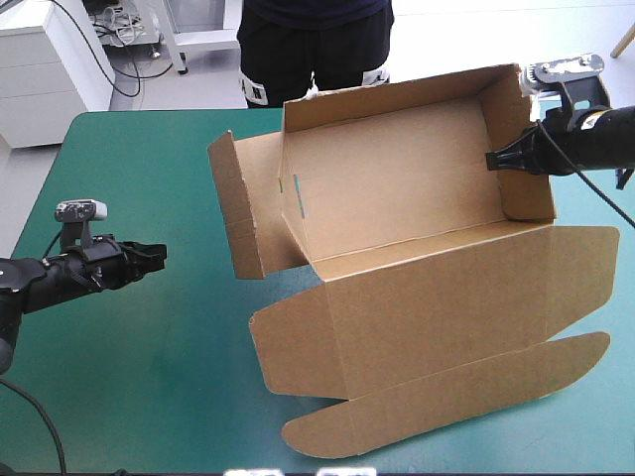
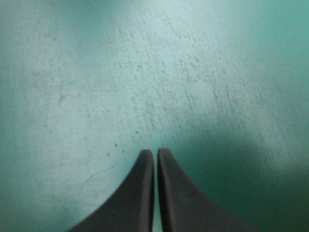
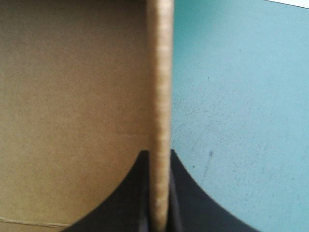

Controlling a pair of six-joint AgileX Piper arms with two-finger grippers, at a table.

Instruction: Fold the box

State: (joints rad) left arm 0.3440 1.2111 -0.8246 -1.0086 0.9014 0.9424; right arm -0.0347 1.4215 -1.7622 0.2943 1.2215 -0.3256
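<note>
While the right gripper (image 1: 493, 159) is pinching the box (image 1: 397, 188) by its right-hand end wall, the left gripper (image 1: 159, 254) is hanging over the bare teal-green cover (image 1: 149, 377) near the table's left edge, well apart from the board.

The box is sitting toward the table's far right corner as an open tray. Its far wall (image 1: 397, 94) and right end wall are standing up. The left end flap (image 1: 238, 208) is leaning outward, only partly raised. The lid (image 1: 446, 297) is hanging outward above the cover and reaching toward the table's near edge, with its rounded tuck flap (image 1: 446, 402) beyond it.

In the right wrist view, the right gripper (image 3: 159, 154) is clamping the upright wall. The board's edge is running straight up between the two black fingers (image 3: 125, 198), which are all but closed on it. The brown inside of the box (image 3: 72, 96) is showing on one side of that edge and the cover (image 3: 241, 96) on the other.

In the left wrist view, the left gripper (image 2: 155, 152) is showing its black fingers (image 2: 137, 193) pressed together, with nothing between them and only the cover (image 2: 145, 72) ahead. The tips are not touching the cover.
</note>
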